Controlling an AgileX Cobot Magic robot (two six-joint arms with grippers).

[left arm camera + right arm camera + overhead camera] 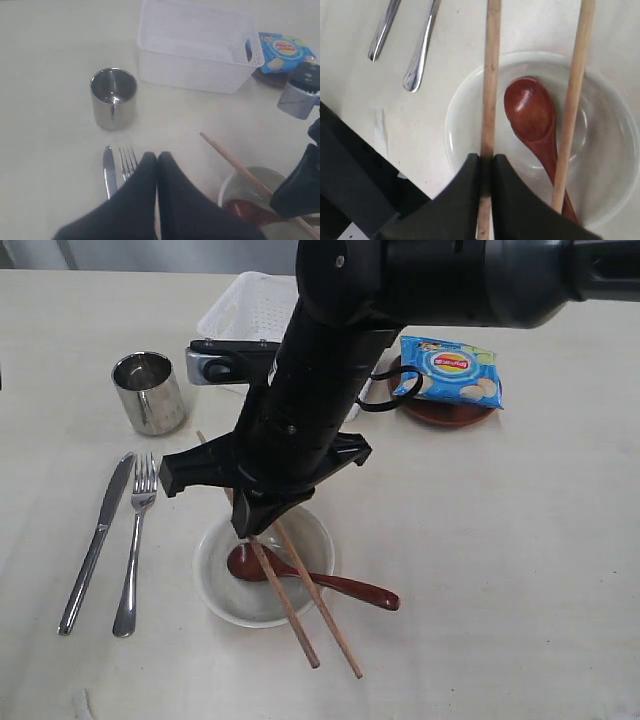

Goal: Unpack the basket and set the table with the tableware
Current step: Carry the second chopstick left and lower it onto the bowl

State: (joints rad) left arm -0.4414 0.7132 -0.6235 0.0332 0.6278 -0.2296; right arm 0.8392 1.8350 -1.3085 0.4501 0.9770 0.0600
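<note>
Low in the centre of the frame, two wooden chopsticks (300, 612) slant across a pale glazed bowl (207, 575) that cradles a glossy red-brown spoon (335, 586). The right tool (486, 161) is pinching one of the chopsticks at the bowl's rim, and the other lies free beside it. Slim, stiff and light, the round stick looks apt to swivel or slip in so narrow a pinch; the hold near its middle likely helps steady it. At left a steel knife (95, 540) and fork (135, 540) rest parallel on the pale desk (520, 560), with the left tool (157, 157) hanging above them, pressed together on nothing. Farther up stand a shiny steel cup (148, 392) and the perforated white basket (250, 305), and at upper right a blue chips bag (450, 368) sits on a round brown plate (445, 415).
</note>
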